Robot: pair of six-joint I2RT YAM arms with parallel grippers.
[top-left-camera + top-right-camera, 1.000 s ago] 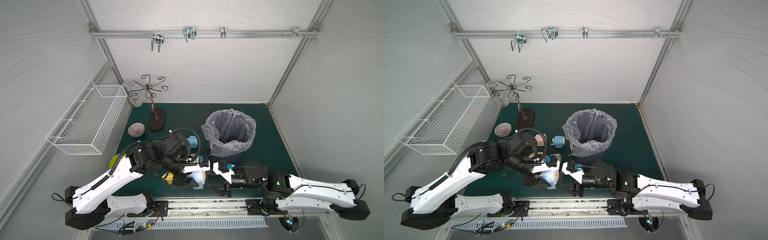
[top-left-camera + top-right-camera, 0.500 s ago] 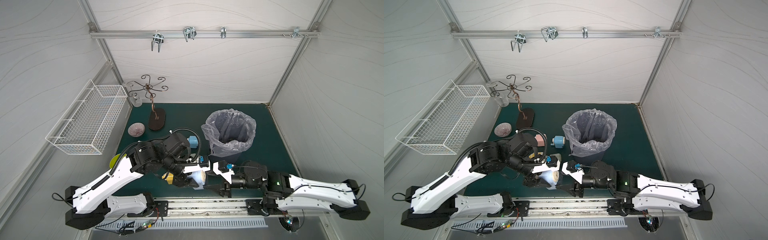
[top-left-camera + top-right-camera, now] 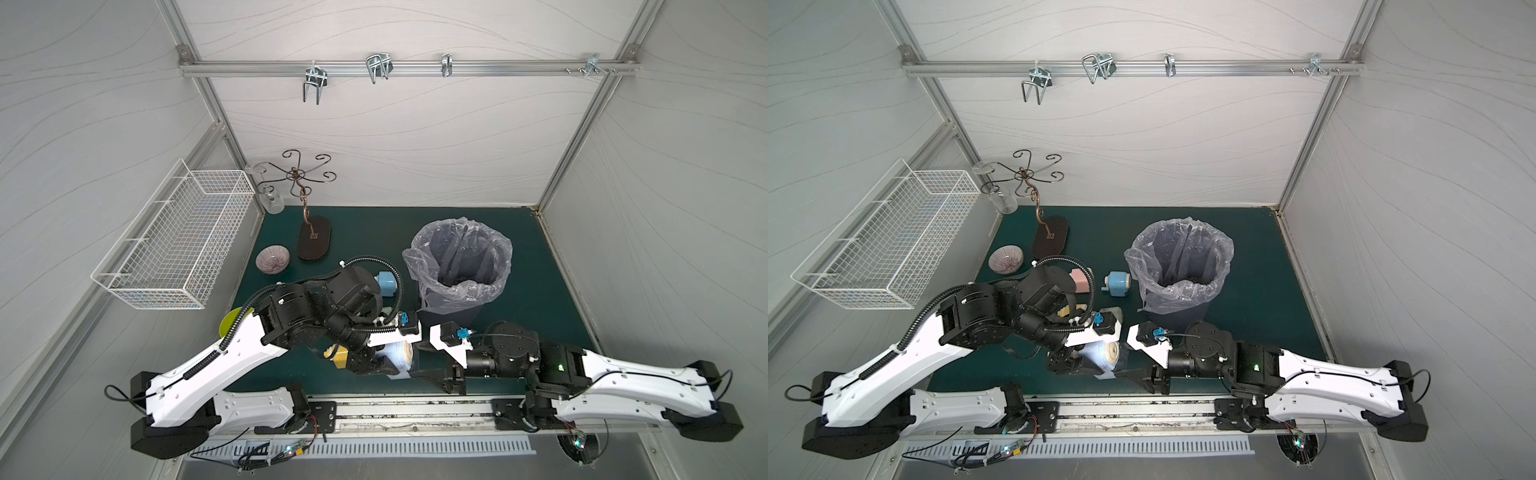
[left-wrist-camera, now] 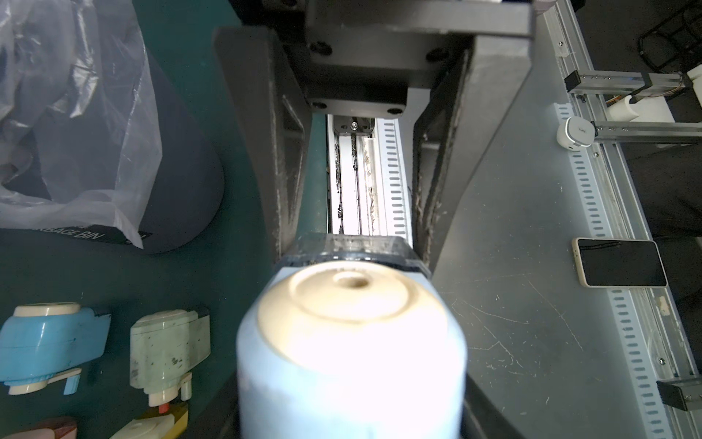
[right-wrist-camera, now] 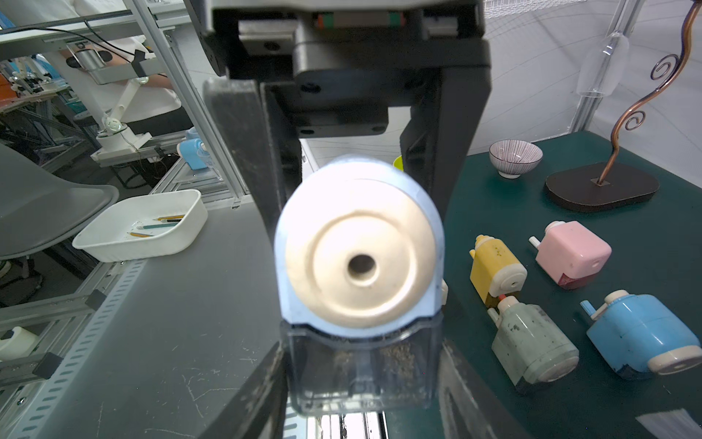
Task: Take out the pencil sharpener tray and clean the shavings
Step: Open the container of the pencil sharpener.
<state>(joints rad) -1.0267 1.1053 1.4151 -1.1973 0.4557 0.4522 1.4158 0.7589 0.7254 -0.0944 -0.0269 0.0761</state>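
Observation:
A light-blue pencil sharpener (image 3: 398,353) (image 5: 361,247) with a cream round face is held up over the table's front edge. My left gripper (image 3: 374,362) (image 4: 351,418) is shut on its body; its fingertips are hidden behind the body in the left wrist view. The clear tray (image 5: 361,365) (image 4: 353,249) sits in the sharpener's underside and juts a little past the cream face. My right gripper (image 3: 432,376) (image 5: 361,384) is shut on the tray, one dark finger against each side. Brown shavings (image 5: 395,357) lie inside the tray.
A dark bin with a clear liner (image 3: 457,291) stands just behind the grippers. Blue (image 5: 642,338), pale green (image 5: 532,346), yellow (image 5: 494,266) and pink (image 5: 573,252) sharpeners lie on the green mat (image 3: 540,291). A bowl (image 3: 272,259), a wire stand (image 3: 313,239) and a wall basket (image 3: 158,291) are at the left.

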